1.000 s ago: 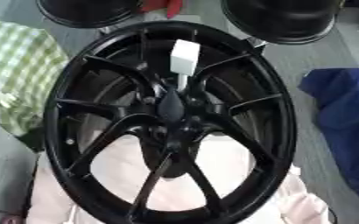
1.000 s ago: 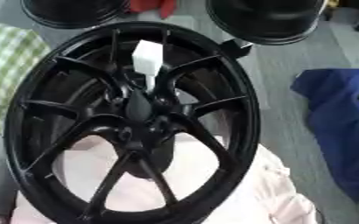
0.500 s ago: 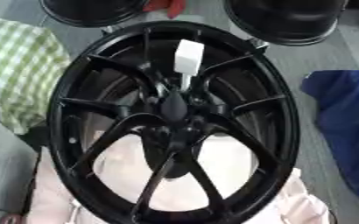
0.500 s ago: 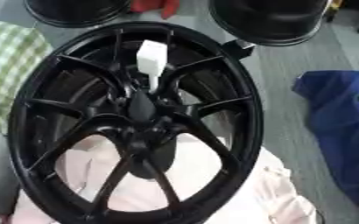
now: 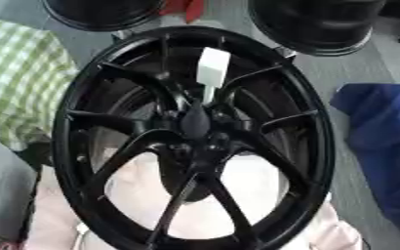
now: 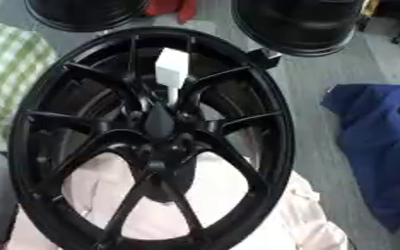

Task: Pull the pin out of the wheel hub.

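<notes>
Standing upright in the black wheel hub, the white pin remains seated near its centre; neither hand visible, state undeterminable.

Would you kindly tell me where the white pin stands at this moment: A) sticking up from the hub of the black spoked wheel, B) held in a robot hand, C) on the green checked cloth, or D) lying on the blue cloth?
A: the white pin rises from the hub of the black spoked wheel, and no hand is in view.
</notes>
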Robot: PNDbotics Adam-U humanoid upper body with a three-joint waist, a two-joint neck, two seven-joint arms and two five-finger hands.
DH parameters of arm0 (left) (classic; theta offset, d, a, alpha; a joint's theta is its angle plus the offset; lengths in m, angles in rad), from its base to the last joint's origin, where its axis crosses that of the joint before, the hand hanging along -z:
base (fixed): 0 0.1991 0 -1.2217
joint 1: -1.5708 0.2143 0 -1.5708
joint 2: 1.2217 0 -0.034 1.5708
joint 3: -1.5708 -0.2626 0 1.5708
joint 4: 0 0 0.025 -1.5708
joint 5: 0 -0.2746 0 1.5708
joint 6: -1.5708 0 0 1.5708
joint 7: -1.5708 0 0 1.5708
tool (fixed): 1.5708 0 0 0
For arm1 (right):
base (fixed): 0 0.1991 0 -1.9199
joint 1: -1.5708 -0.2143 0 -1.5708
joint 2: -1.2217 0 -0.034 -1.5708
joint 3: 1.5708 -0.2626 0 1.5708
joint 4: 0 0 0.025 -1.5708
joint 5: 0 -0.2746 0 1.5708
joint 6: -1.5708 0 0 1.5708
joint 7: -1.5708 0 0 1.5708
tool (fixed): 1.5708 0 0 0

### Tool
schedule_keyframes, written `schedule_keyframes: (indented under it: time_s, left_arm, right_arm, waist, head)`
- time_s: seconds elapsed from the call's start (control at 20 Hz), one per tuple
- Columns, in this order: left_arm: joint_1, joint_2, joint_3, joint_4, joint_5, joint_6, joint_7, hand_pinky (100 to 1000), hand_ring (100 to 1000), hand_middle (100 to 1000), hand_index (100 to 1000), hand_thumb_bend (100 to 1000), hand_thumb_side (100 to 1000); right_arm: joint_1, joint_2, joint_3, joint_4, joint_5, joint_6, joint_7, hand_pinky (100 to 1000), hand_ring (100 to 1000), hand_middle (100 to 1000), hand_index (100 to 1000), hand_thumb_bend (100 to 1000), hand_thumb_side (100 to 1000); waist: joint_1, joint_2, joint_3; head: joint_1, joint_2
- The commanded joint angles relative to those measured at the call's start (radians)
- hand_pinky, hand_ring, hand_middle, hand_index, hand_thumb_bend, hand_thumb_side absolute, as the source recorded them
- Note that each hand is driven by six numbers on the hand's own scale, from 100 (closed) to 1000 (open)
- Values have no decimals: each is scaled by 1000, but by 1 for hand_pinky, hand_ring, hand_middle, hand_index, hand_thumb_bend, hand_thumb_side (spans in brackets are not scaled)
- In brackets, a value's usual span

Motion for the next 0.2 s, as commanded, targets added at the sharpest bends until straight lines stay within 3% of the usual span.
schedule_keyframes:
  time_s: [0.05, 0.2]
  left_arm:
    - [34, -33, 31, -21, -12, -51, 27, 887, 718, 641, 819, 203, 536]
    - [86, -67, 44, -21, -27, -48, 33, 889, 717, 641, 821, 170, 559]
  right_arm:
    - [-3, -11, -17, -18, -5, -7, -1, 728, 611, 524, 721, 295, 310]
    - [-6, -9, -17, -18, -6, -9, -2, 728, 610, 523, 721, 297, 310]
  waist:
    - [1, -13, -1]
    - [-3, -10, -2]
  head:
    - [-1, -17]
    - [2, -18]
